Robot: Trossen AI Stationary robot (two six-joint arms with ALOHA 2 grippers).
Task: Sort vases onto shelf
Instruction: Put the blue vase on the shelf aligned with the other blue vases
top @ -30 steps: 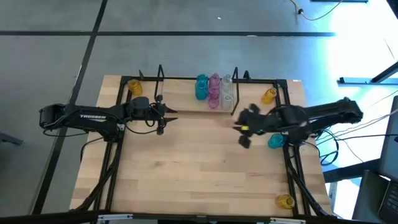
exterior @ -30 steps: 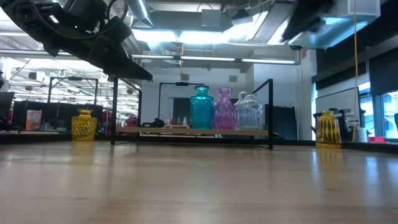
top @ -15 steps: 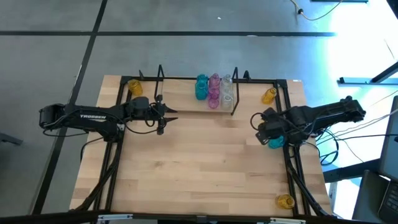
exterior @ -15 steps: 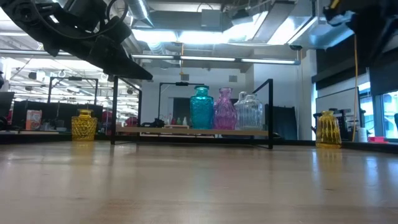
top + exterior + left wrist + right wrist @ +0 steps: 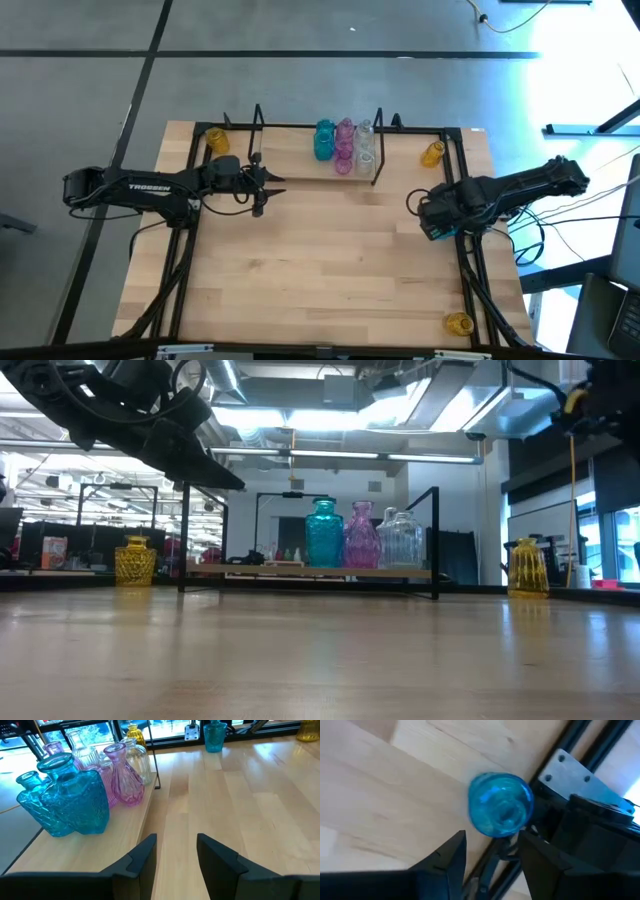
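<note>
Black two-finger right gripper (image 5: pixel 487 857) hangs directly over a small translucent teal bottle-shaped vase (image 5: pixel 501 804) near the right edge of the table; its fingers (image 5: pixel 447 857) are parted and nothing sits between them, the vase below them not yet gripped. Left gripper (image 5: pixel 172 852) waits at the left end of the shelf, jaws narrowly apart and empty.

Progress, judged from how things lie: partly done. On the low light-wood shelf with black wire end frames (image 5: pixel 300 160), upper centre of the high view, stand a teal pair (image 5: pixel 65 802), pink vases (image 5: pixel 122 777) and clear ones (image 5: pixel 135 760), bunched at its right end. Exact count unclear.

Left to sort: the teal vase under the right gripper, plus three yellow vases off the shelf — one at upper left (image 5: pixel 216 139), one at upper right (image 5: pixel 432 153), one at lower right (image 5: pixel 458 323).

Surface: a pale butcher-block wooden tabletop in a black frame (image 5: pixel 330 265), bare across the middle. Low view shows, beyond it, an open workshop with ceiling strip lights, ducting and windows at right. Grey floor around the table.
</note>
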